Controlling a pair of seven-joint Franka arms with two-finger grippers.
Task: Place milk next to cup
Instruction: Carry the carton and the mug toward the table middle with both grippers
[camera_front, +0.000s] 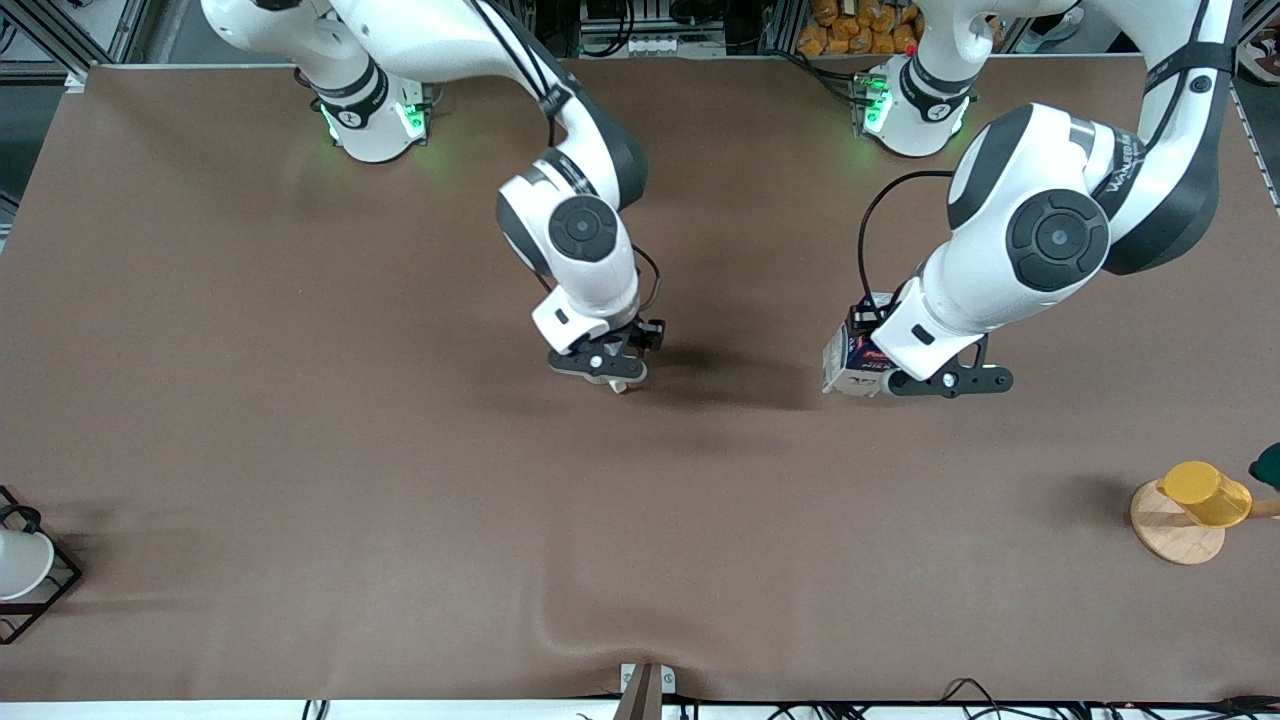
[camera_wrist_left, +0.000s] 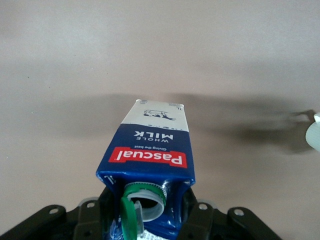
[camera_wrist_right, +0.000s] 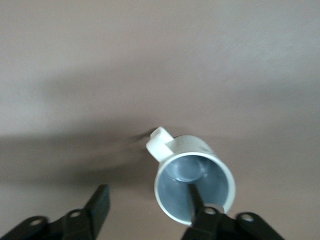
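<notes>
The milk (camera_front: 851, 357), a dark blue carton with white sides and a red label band, hangs tilted over the middle of the table, toward the left arm's end. My left gripper (camera_front: 900, 378) is shut on its top end by the green cap (camera_wrist_left: 131, 216). In the left wrist view the milk (camera_wrist_left: 150, 145) points away from the left gripper (camera_wrist_left: 149, 220). The cup (camera_wrist_right: 192, 182), off-white with a grey inside, stands on the table under my right gripper (camera_wrist_right: 147, 205). That gripper is open, with both fingers above the cup. In the front view, the right gripper (camera_front: 606, 371) hides most of the cup (camera_front: 622, 386).
A yellow plastic cup (camera_front: 1205, 493) lies on a round wooden disc (camera_front: 1172, 535) at the left arm's end, near the front camera. A white cup in a black wire frame (camera_front: 22, 565) sits at the right arm's end. The brown cloth (camera_front: 590, 630) wrinkles near the front edge.
</notes>
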